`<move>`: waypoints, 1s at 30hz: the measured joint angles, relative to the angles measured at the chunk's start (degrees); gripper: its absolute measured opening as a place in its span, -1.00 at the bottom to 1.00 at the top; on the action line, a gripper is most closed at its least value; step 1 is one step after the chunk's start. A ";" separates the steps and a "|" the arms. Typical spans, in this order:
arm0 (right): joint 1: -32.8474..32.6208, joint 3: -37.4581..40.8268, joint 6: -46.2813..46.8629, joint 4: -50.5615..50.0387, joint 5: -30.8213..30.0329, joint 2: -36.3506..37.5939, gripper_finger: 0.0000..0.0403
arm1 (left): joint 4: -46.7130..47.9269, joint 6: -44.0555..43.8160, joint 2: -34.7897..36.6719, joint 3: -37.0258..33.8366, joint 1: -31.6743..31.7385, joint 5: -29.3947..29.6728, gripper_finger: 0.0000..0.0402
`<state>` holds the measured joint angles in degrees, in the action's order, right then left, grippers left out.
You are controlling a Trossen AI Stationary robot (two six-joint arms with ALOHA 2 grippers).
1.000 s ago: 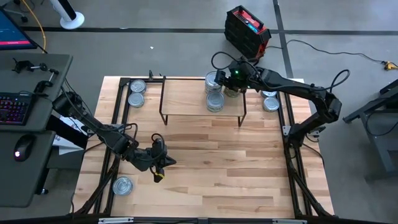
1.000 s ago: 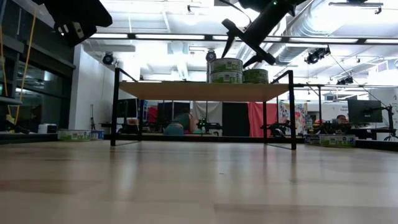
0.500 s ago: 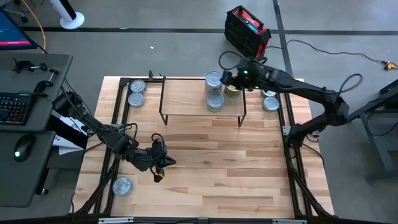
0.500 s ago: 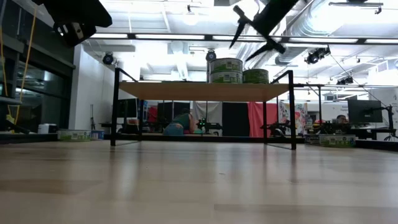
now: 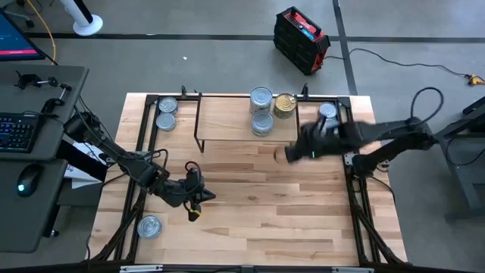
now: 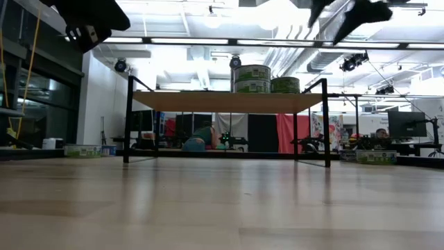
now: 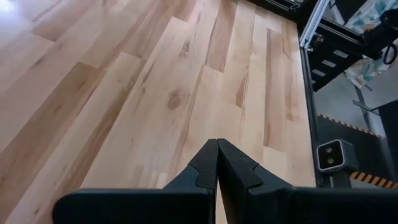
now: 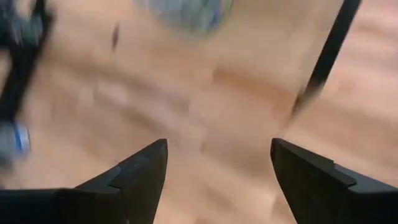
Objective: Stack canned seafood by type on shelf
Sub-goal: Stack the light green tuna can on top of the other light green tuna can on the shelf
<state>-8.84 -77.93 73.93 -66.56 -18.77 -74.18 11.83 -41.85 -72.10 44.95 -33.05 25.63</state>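
Note:
The shelf (image 5: 227, 117) stands at the table's far middle. Near its right end are silver-lidded tins (image 5: 261, 98) (image 5: 262, 123) and a gold tin (image 5: 285, 104). In the low view two tins (image 6: 252, 77) are stacked, with a single one (image 6: 285, 85) beside them. My right gripper (image 5: 292, 154) (image 8: 217, 149) hovers open and empty over the table, just in front of the shelf's right end. My left gripper (image 5: 198, 199) (image 7: 217, 163) is shut on nothing, well above the table at the near left.
Two tins (image 5: 167, 106) (image 5: 165, 121) sit on the table left of the shelf, one (image 5: 150, 225) at the near left corner, and two (image 5: 327, 111) right of the shelf beside my right arm. Bare tabletop (image 5: 258, 205) lies in front of the shelf.
My right gripper has swung quickly from above the tins on the shelf toward the table's near right, clear of the shelf, rolling as it went. It stays open and empty. The tins on the shelf have not moved.

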 joint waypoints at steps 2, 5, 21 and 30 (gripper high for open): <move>-6.02 0.00 3.88 -2.72 2.85 -1.51 0.37 | 0.01 -0.27 0.00 0.00 0.31 0.02 -1.00; -12.77 0.00 11.39 -13.42 8.76 -5.05 0.37 | 0.05 -0.48 0.00 0.00 0.91 0.02 -1.00; 9.78 34.89 14.57 -12.34 7.20 3.10 0.14 | -0.04 0.52 0.02 0.02 2.29 0.06 -1.00; 24.25 34.65 29.76 -10.42 -14.00 4.51 -0.25 | -0.04 1.50 0.02 0.02 2.32 1.49 -1.00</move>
<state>15.41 -43.28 103.68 -76.98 -32.77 -69.67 11.79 -40.35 -72.07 44.97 -30.73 27.12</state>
